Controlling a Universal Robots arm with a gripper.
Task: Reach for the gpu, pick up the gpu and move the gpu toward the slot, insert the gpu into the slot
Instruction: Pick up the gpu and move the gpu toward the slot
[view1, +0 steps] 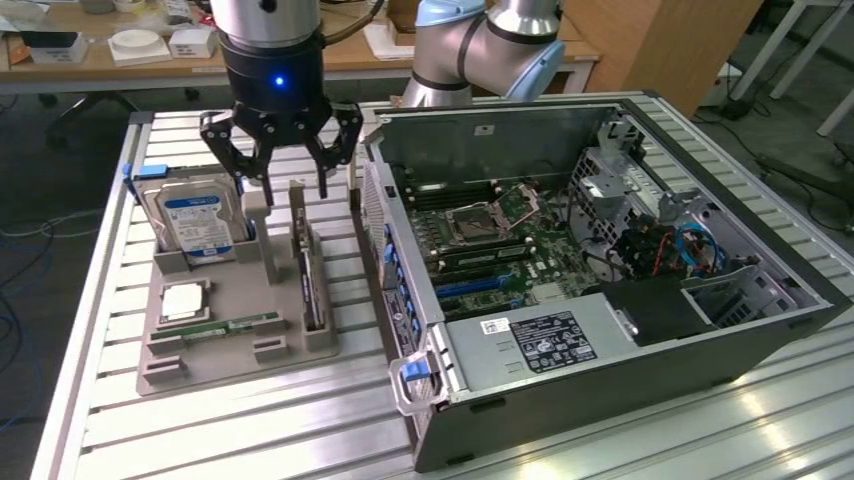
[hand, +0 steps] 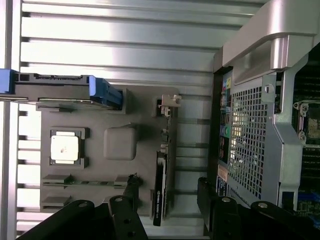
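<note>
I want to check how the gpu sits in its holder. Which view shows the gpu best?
The exterior view: the gpu stands on edge, showing its side and length. The wrist view shows its thin top edge.

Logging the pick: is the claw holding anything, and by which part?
Nothing is held: the open claw hovers over the gpu, which stands in its gray holder.

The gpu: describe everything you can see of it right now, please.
The gpu is a thin, flat, dark circuit card with a pale metal end. It stands on its long edge in a slot of the grey holder tray, on the side nearest the computer case. Only the tray appears to touch it. The open gripper hangs above it, with no contact visible.
</note>
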